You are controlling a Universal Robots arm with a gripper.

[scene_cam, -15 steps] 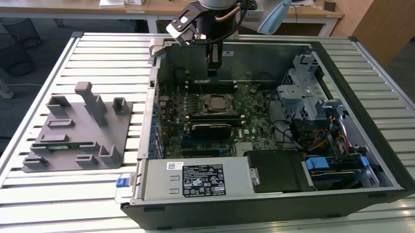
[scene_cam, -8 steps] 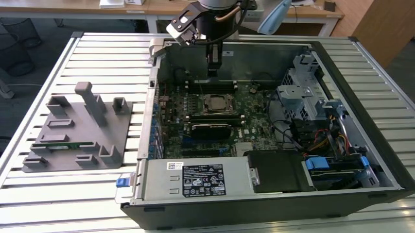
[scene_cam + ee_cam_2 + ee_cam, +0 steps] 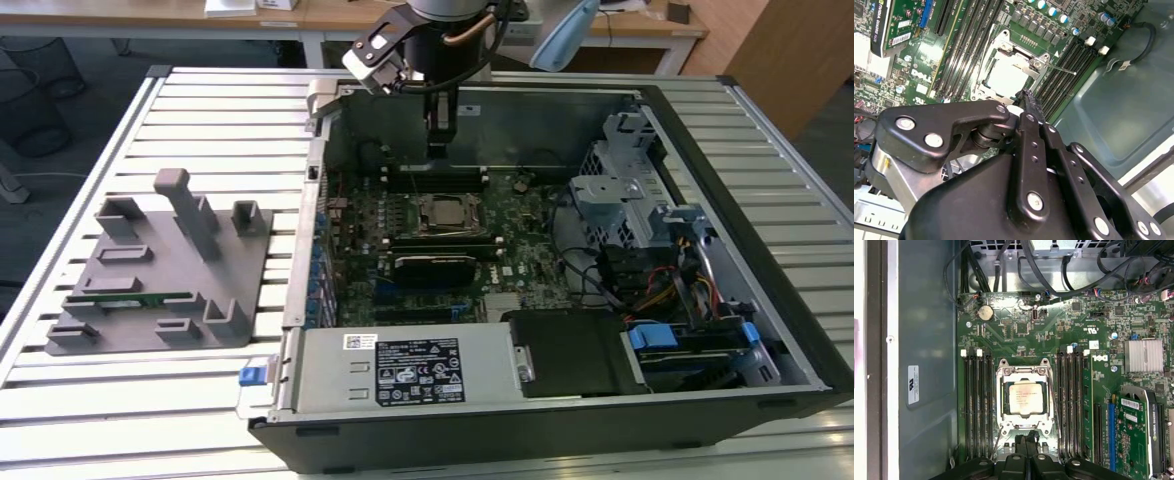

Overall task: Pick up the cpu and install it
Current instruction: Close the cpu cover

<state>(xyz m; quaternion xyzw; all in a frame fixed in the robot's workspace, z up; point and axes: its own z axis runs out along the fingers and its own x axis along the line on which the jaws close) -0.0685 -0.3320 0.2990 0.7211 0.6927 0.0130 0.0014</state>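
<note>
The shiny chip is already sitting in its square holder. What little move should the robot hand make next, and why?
Probably lift straight up a little. The chip already lies flat inside its holder, and the gripper is shut and empty, hanging just beside the holder's edge, so it seems to have nothing left to carry.

The gripper is all matte black linkage bars, pinned with shiny silver screws and round pivots. Arm's wrist is a silver-grey cylinder with a black collar and a coppery cable looped alongside.
</note>
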